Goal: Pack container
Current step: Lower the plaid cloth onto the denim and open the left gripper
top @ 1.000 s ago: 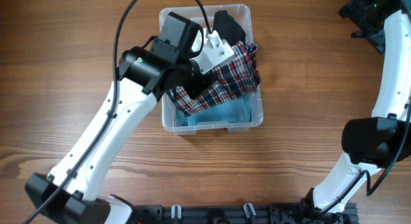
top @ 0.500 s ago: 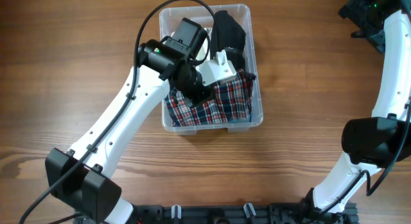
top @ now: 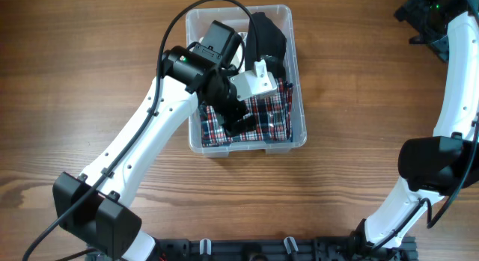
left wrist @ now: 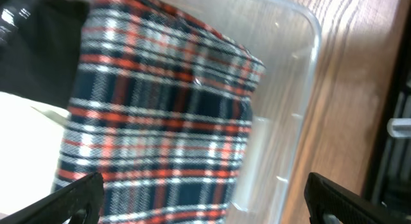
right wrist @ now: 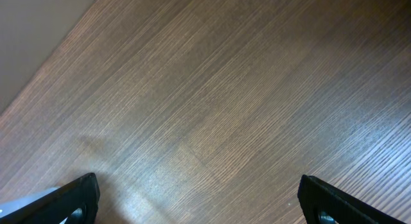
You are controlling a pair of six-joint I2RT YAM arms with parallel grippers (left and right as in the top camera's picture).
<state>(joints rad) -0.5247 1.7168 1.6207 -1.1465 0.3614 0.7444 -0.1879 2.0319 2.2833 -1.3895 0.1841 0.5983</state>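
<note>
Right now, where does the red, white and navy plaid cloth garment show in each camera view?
Overhead: the red, white and navy plaid garment lies inside the clear plastic container, upper centre.
Left wrist: the garment fills the left and centre, beside the container wall.
Right wrist: not in view.
Shared landmark: the wooden table, seen in all three.

The container (top: 254,146) stands on the far half of the table (top: 359,81). Inside it, one garment (top: 275,119) lies in the near half and a second garment (top: 268,37) in the far half. The left gripper (top: 241,120) hangs over the near one. The right arm (top: 458,104) is well apart, at the right edge.
</note>
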